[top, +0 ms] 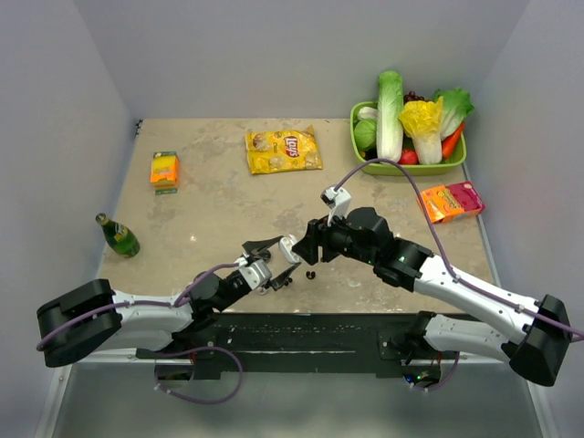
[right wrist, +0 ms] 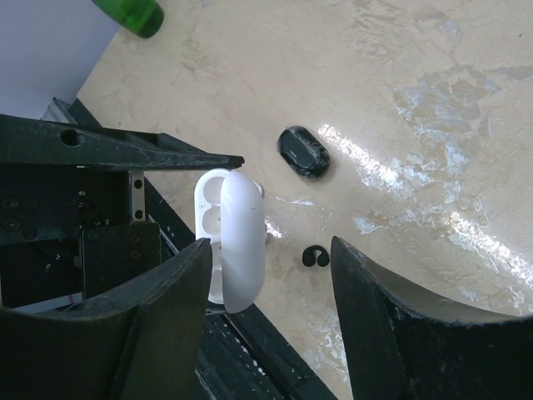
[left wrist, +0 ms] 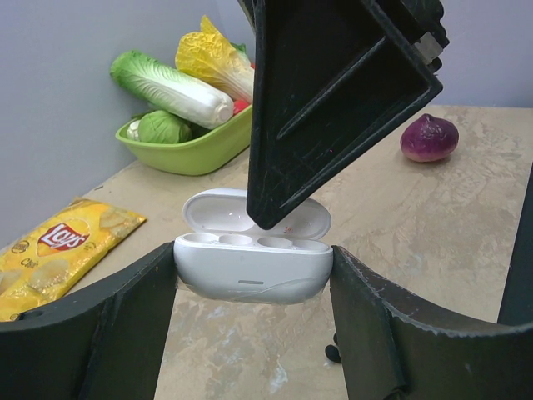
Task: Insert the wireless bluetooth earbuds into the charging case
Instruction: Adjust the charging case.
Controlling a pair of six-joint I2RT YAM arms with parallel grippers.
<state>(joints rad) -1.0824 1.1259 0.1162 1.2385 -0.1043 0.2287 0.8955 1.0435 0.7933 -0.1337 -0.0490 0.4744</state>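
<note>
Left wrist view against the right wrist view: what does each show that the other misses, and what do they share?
Only the left wrist view shows the chip bag, the green basket of vegetables and a purple onion. Only the right wrist view shows the green bottle and a dark oval thing. Both show the open white charging case, clamped in the left gripper.

Beige mottled tabletop (top: 228, 210), glossy glare patches; plain pale grey walls (top: 274, 55) enclosing three sides.
</note>
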